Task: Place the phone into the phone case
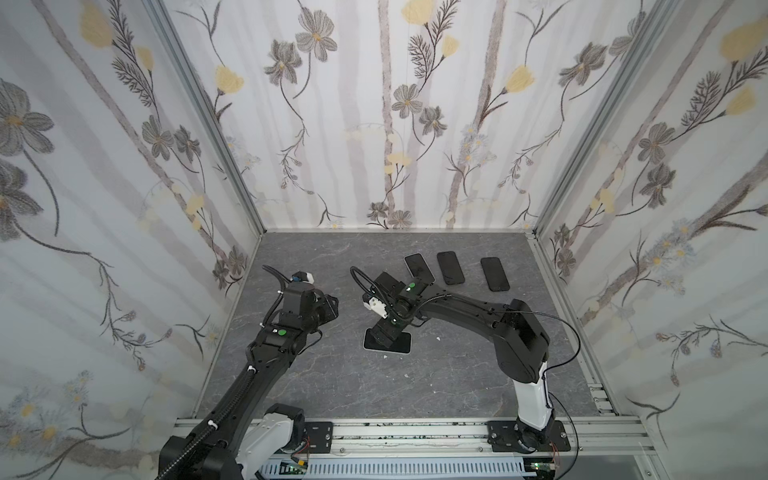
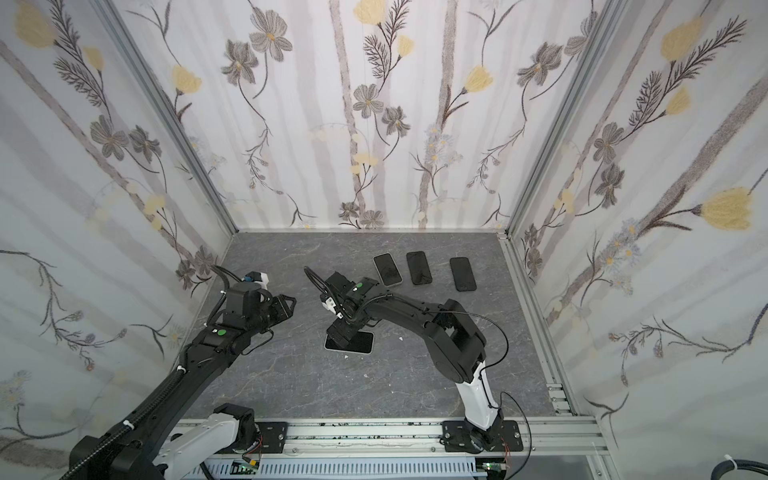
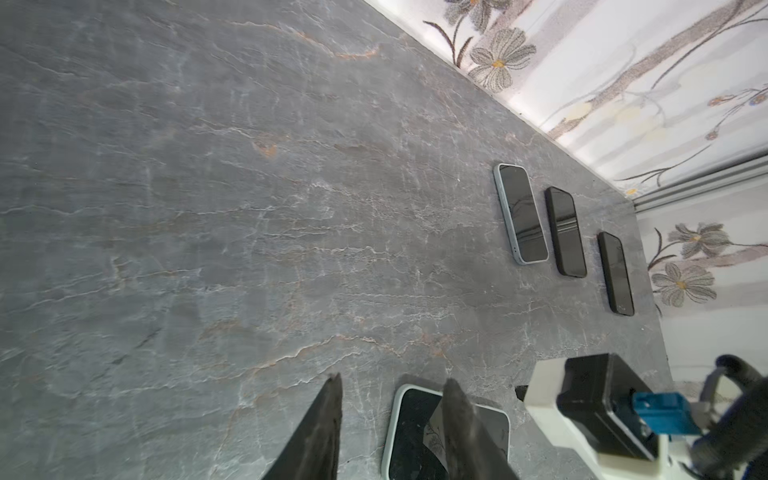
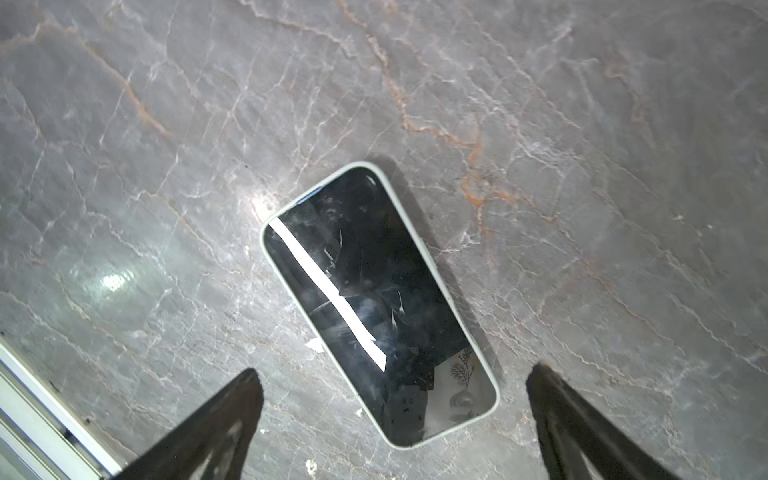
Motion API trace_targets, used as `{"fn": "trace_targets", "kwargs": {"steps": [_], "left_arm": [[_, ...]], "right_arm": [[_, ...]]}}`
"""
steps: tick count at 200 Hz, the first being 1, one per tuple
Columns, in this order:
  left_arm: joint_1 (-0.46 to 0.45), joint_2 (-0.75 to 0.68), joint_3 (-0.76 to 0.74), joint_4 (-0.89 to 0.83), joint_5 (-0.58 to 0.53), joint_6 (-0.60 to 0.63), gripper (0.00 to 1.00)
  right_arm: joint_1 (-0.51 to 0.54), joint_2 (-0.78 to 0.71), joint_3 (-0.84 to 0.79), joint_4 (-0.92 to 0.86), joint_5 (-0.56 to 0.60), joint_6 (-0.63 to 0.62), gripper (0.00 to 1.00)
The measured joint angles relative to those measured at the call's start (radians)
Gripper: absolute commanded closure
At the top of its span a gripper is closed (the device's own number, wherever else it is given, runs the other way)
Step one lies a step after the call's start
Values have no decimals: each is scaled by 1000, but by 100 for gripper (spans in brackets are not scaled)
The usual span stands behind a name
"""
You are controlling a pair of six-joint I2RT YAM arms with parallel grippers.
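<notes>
Up front there's a bare stretch of grey, marble-veined desk (image 1: 332,386), and then here's the action. The black glass-fronted phone (image 4: 374,303) lies flat, screen up, near the middle of the desk. It looks seated in the pale, soft-rimmed phone case (image 4: 363,165), with the rim showing all round the screen. The right end effector (image 4: 395,370) hangs right over it, fingers spread wide either side of one end of the phone, gripping nothing. A little further back and off to the left, the left end effector (image 3: 392,379) hovers above the desk, fingers partly apart, nothing between them. I read this as the closing step: the insertion looks done, or near enough. Next call is to lift the right arm straight up and clear without nudging the phone. If a corner sits proud, press it home first, because from here I can't tell that every corner is snapped in. At the far side, three more dark-screened phones (image 1: 450,268) lie in a row, well apart from the work.
</notes>
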Motion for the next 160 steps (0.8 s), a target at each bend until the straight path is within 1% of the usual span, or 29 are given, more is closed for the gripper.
{"fn": "trace_targets", "kwargs": {"steps": [46,78,104,117,138,151,160], "left_arm": [[16,-17,-3,-40,-5,22,60],[20,-17,-3,-46,-4,26,60],[22,-8,-1,-46,-3,31,60],[24,-8,1,-45,-3,34,60],[26,-8,2,-45,-3,41,60],[27,-10,1,-46,-3,41,60],[27,-11,0,-45,-3,41,60]], "right_arm": [[18,47,0,0,25,-123,0],[21,98,0,-1,65,-174,0],[25,133,6,-8,67,-199,0],[25,141,14,-12,67,-204,4],[20,153,29,-21,54,-201,14],[8,164,46,-21,52,-174,23],[-11,176,66,-16,51,-151,27]]}}
